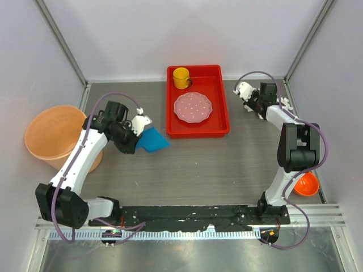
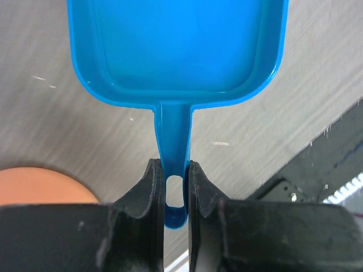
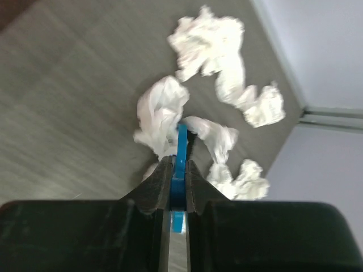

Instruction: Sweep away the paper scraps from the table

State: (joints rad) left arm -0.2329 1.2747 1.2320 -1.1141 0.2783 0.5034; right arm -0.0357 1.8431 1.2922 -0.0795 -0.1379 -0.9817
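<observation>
Left hand (image 2: 176,190) is clamped on the slim handle of the blue dustpan (image 2: 176,51), keeping the pan level with its mouth pointing away across the counter (image 1: 198,164), probably so it can receive debris. To the right of the red tray (image 1: 197,133) in the middle, the right hand (image 3: 178,167) pinches a thin blue tool (image 3: 181,141) edge-on. Its tip touches the paper scraps (image 3: 212,45) clustered near the counter's far right corner, seemingly to push them.

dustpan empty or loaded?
Empty where visible: the dustpan floor is bare blue in the left wrist view; its front edge is cropped.
</observation>
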